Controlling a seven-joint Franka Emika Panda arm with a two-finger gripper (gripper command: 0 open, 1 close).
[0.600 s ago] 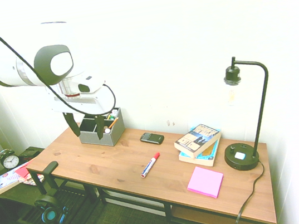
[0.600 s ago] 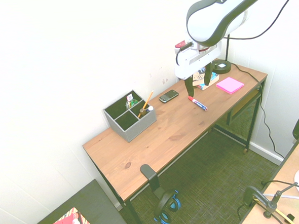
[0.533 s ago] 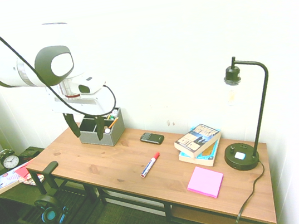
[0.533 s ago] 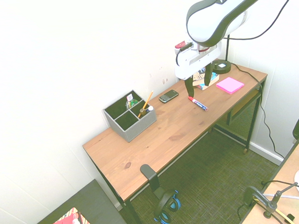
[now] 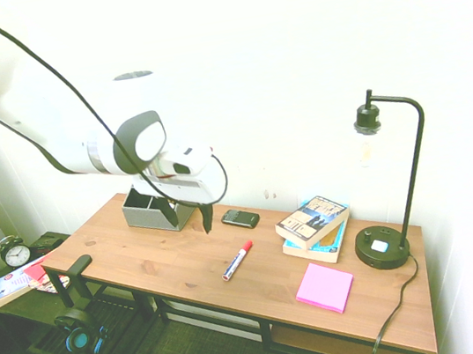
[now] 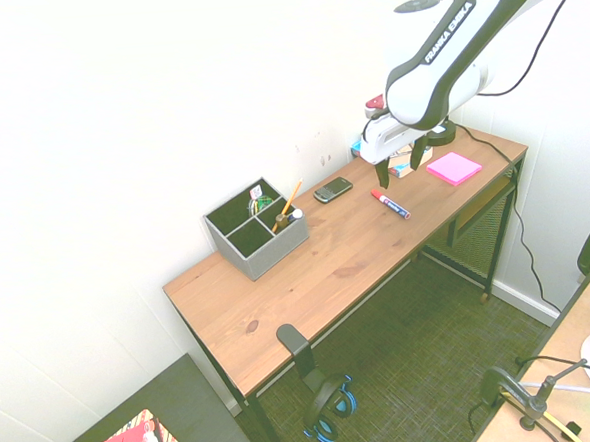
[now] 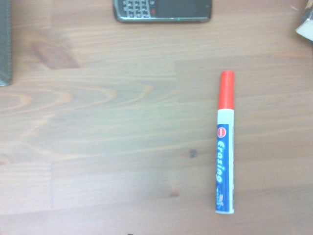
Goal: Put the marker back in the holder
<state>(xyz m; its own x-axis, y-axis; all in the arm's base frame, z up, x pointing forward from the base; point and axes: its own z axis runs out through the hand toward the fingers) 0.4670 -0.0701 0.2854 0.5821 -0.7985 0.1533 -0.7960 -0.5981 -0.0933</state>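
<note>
"Two fingers, spread apart — the jaws (image 5: 191,223) have moved in the first exterior view, haven't they?"

"Yes, toward the picture's right and lower than before. They were in front of the holder (image 5: 155,214); now they hang between it and the marker (image 5: 237,260), one finger still overlapping the holder's edge."

"And the marker itself?"

"Unchanged, lying on the worktop (image 5: 179,270) with its red cap toward the phone (image 5: 240,219). The pink notes (image 5: 325,287) and the stacked books (image 5: 315,222) haven't shifted either."

"What about the second exterior view?"

"There the arm has swung and the wrist has tilted. The jaws are apart with nothing between them, in front of the books. The marker lies where it lay, and the holder still has a pencil (image 6: 293,197) standing in one compartment."

"The wrist view?"

"No earlier frame to compare — it shows the marker flat on the wood, label readable as 'Erasing', the phone well apart from it, and a strip of grey at one edge."
</note>
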